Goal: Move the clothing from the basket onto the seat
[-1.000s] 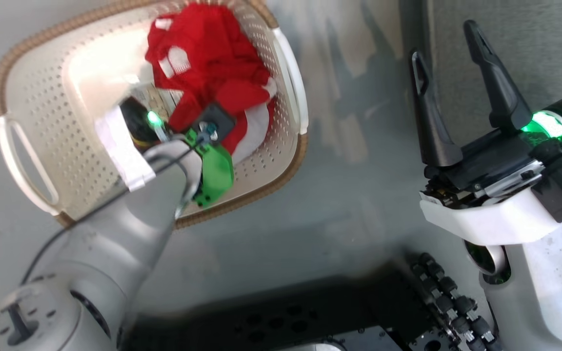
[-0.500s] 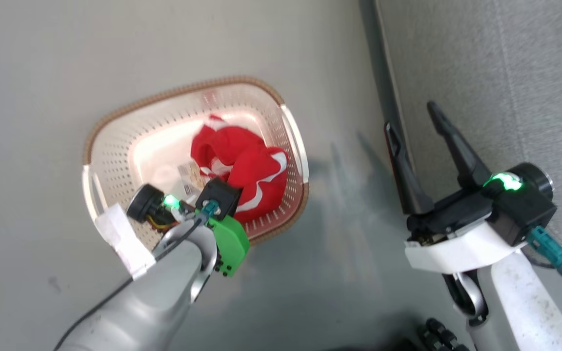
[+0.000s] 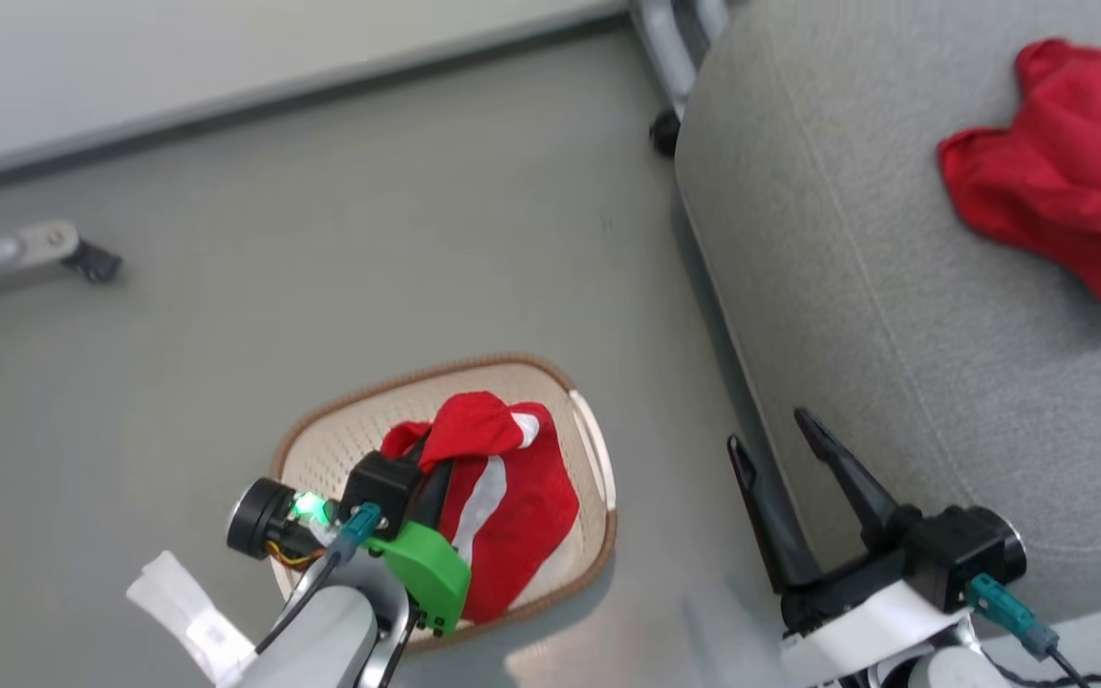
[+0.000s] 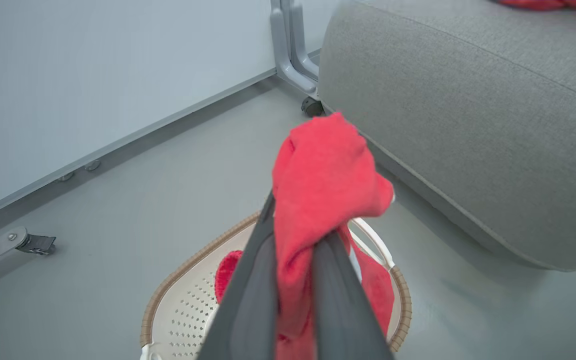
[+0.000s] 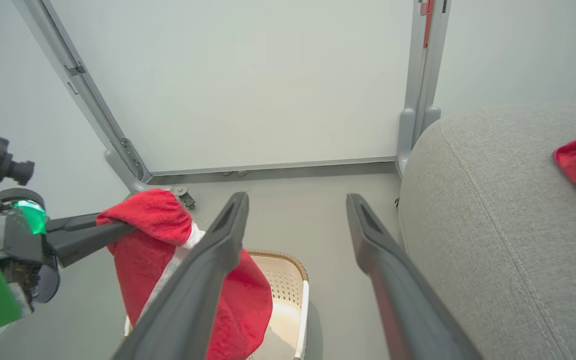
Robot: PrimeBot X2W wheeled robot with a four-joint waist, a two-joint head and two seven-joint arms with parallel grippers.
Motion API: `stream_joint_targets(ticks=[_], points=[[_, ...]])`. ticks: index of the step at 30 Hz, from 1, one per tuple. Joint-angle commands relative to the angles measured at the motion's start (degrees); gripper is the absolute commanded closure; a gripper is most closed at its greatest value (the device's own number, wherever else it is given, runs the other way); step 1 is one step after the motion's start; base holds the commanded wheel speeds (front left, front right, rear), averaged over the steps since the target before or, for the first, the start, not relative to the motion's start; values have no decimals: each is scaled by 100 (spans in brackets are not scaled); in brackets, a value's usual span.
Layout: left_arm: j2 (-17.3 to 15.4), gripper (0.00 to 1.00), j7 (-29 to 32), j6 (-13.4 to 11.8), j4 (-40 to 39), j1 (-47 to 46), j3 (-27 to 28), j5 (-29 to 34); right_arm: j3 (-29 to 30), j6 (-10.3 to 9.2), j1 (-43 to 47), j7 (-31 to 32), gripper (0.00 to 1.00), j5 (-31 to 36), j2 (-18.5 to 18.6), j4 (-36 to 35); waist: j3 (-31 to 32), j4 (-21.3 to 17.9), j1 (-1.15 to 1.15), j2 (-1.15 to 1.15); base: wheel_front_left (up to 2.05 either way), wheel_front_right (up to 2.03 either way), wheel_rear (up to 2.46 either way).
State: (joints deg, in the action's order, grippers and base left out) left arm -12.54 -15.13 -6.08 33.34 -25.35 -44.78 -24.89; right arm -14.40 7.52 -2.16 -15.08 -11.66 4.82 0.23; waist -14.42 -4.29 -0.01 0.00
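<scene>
Grey floor [image 3: 321, 239], castored frame [image 4: 288, 55] behind; left gripper [image 5: 123, 229] clamps clothing [image 4: 325, 165] over basket [image 3: 340, 449]; right gripper [image 3: 769, 430] gapes beside seat [image 3: 895, 287].

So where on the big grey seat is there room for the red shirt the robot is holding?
The seat is bare from its rounded edge near the basket across to the red garment already lying on it; around that it is bare too. The left gripper holds the other garment above the basket.
</scene>
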Motion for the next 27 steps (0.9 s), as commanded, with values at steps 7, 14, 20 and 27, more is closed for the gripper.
stream_joint_targets(ticks=[7, 14, 20, 27], points=[[-193, 100, -2, -60, -617, 494, 451, 224, 11, -6, 489, -14, 0, -46, -18, -33, 1585, -70, 1, 0, 0, 0, 0], [-282, 100, -2, -88, -1011, 659, 741, 289, -74, -6, 668, -14, 0, 38, 16, -52, 1716, -75, 1, 0, 0, 0, 0], [-259, 100, -2, -45, -1296, 737, 762, 343, -194, -6, 720, -14, 0, 34, 36, -22, 1724, -49, 1, 0, 0, 0, 0], [-150, 100, 101, 43, -1709, 636, 432, 554, -600, -6, 433, -14, 0, -15, 82, 219, 1695, 8, 1, 0, 0, 0, 0]])
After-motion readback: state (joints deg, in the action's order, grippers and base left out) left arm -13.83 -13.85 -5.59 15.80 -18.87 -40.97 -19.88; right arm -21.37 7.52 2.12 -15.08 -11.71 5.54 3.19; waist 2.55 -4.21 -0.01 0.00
